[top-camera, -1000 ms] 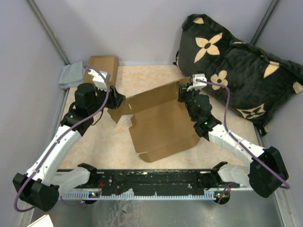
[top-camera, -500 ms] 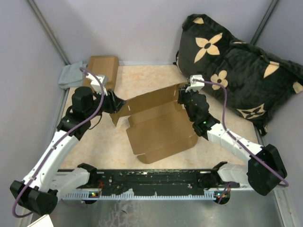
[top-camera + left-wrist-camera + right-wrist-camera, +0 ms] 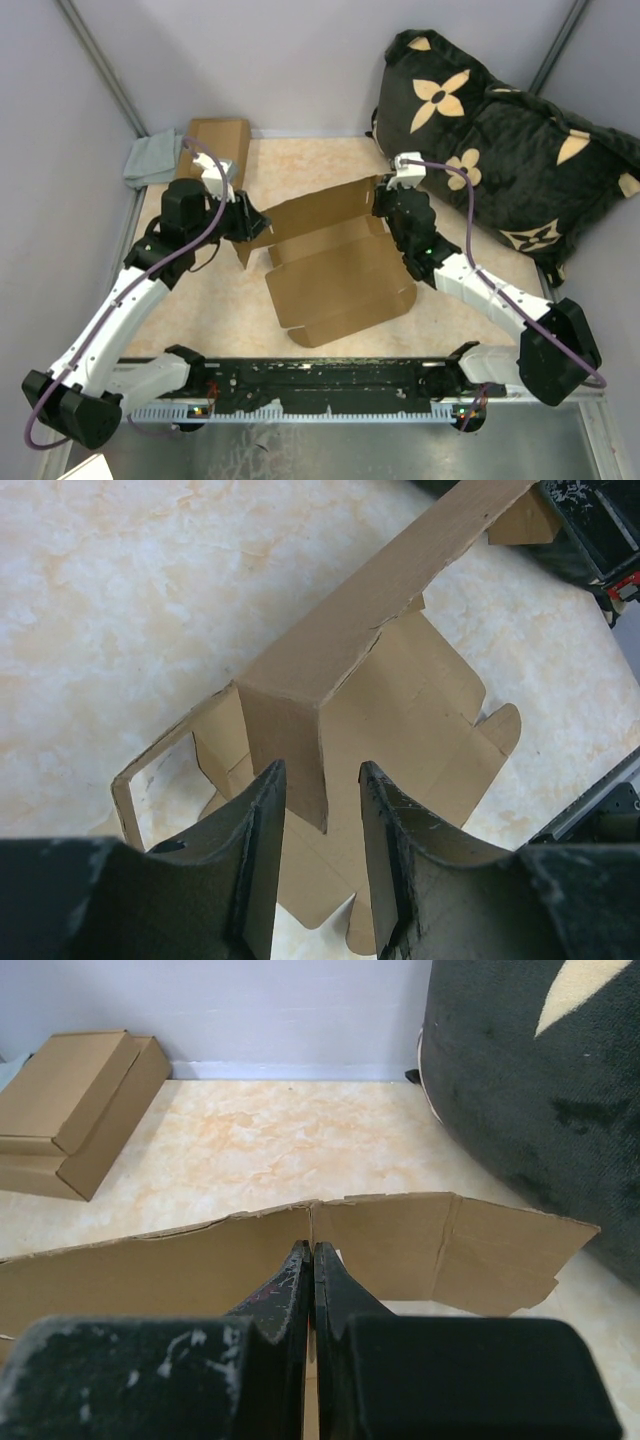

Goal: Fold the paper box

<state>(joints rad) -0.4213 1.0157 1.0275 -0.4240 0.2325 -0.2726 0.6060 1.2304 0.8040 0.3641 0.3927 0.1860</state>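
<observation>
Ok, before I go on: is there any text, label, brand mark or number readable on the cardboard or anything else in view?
No readable text in any view.
paper box: plain brown, no print.
stacked boxes: no label showing.
cushion: flower motifs only, no letters.
base rail: any marking is too small to read.

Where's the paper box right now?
In the top view the paper box lies at centre, left of the pillow. The right pincer pinches its raised rear flap; the open left pincer is near that flap's left end.

Left end effector (image 3: 322,780) parted; right end effector (image 3: 313,1252) pinched.
</observation>
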